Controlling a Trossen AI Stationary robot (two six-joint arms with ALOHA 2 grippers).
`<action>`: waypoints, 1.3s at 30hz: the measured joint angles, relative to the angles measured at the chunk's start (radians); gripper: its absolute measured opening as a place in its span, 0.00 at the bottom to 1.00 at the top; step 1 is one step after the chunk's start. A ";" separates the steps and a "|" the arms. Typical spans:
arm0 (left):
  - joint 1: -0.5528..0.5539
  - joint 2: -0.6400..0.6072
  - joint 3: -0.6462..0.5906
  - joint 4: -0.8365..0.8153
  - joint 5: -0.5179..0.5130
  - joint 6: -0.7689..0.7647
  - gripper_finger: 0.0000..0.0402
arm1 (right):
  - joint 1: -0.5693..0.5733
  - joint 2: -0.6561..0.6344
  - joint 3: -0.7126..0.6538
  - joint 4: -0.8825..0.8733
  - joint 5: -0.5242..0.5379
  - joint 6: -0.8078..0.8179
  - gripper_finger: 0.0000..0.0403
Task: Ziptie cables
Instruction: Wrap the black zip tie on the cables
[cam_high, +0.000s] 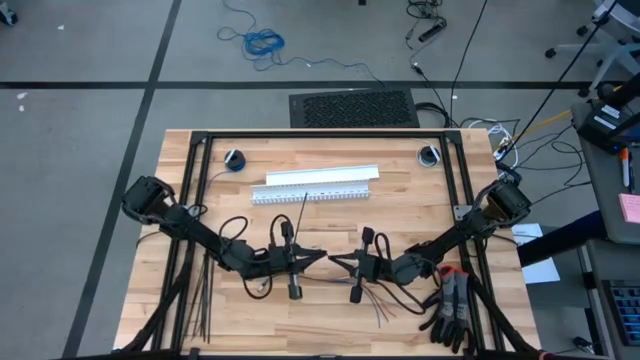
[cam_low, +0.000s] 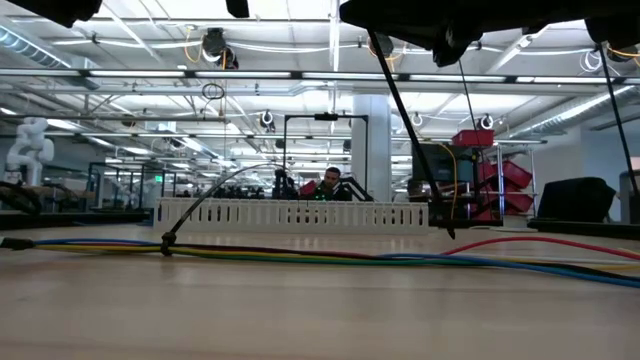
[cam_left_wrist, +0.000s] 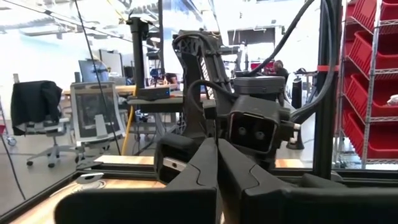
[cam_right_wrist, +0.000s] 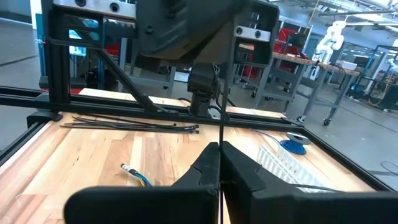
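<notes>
The cables lie on the table near its front edge, their coloured ends splayed. A black ziptie sits around them, its tail arching up. Above the cables my left gripper and right gripper meet tip to tip. Both are shut on another thin black ziptie. Spare zipties lie at the near left. My left gripper pinches the thin ziptie strip between its two shut fingers, coming about level from the table's left. The strip crosses the fingers and is off the table at the hold. My right gripper pinches the same strip between its two shut fingers, level from the table's right, right beside the left fingertips. The strip crosses the fingers. Its long free part hangs down from the fingers.
A white slotted channel lies across the far middle. Two small round parts sit at the far corners. Dark gloves and red-handled pliers lie at the near right. A black frame rims the table.
</notes>
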 joint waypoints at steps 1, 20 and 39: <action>0.000 0.000 0.000 0.000 0.003 0.004 0.00 | 0.000 0.000 0.000 -0.003 0.000 0.004 0.00; 0.040 -0.017 -0.001 -0.046 0.077 -0.053 0.00 | 0.022 0.000 0.001 -0.071 0.001 0.090 0.09; 0.022 -0.065 0.001 -0.351 -0.172 -0.146 0.00 | 0.270 -0.201 0.000 -0.034 0.027 -0.214 0.38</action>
